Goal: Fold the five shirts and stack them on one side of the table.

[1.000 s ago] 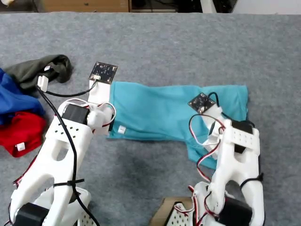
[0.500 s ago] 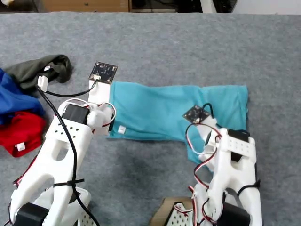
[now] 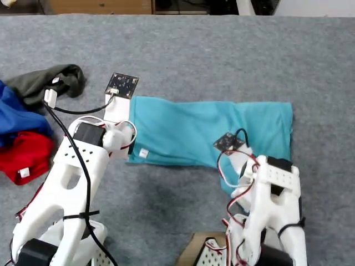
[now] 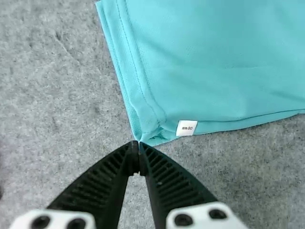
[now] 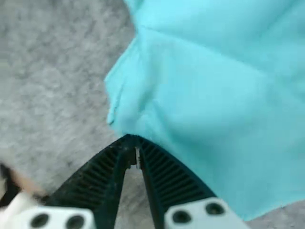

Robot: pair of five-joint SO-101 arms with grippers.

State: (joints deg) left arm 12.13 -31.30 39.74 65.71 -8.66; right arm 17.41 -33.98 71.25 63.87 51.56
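Observation:
A teal shirt lies partly folded in the middle of the grey table. In the left wrist view my left gripper is shut at the shirt's near-left corner, beside a small white label; the fabric bunches at its tips. My right gripper is shut on a fold of the teal shirt, which rises off the table there. In the high view the right arm covers the shirt's near-right flap. An olive shirt, a blue shirt and a red shirt lie crumpled at the table's left edge.
The left arm's body stands between the crumpled pile and the teal shirt. A brown board shows at the front edge between the arm bases. Bare grey table lies behind and in front of the teal shirt.
The right arm has drawn back toward the front edge and slightly left, taking the teal shirt's near-right part with it. The left arm has stayed still.

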